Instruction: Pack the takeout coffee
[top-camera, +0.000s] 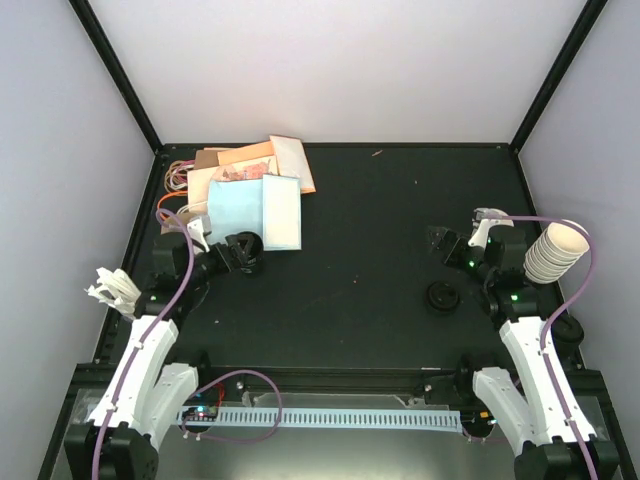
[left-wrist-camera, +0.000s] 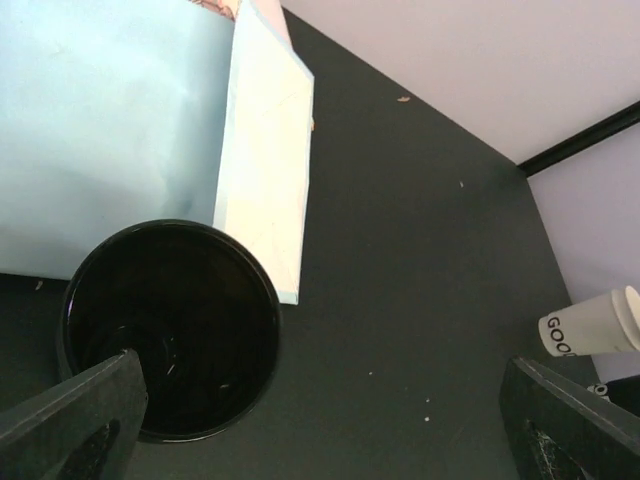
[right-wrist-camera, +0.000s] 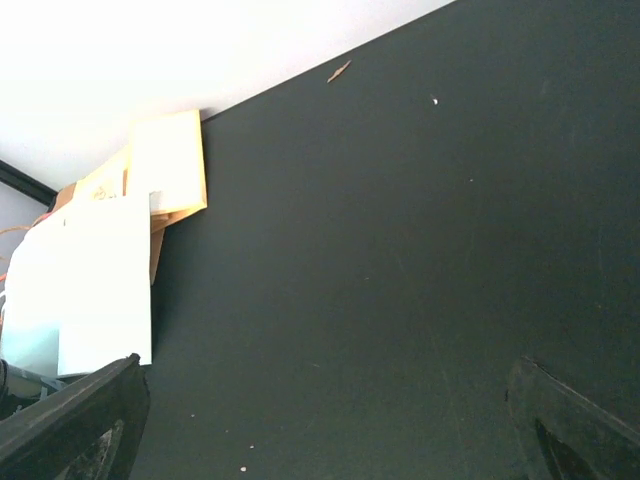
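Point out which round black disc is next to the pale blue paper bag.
The glossy round black disc by the left gripper, beside the pale blue paper bag; the other black disc sits alone near the right arm.

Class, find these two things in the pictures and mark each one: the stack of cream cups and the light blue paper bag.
stack of cream cups (top-camera: 553, 252), top external view, on the ribbed side of the stack.
light blue paper bag (top-camera: 235, 208), top external view, on its flat blue face.
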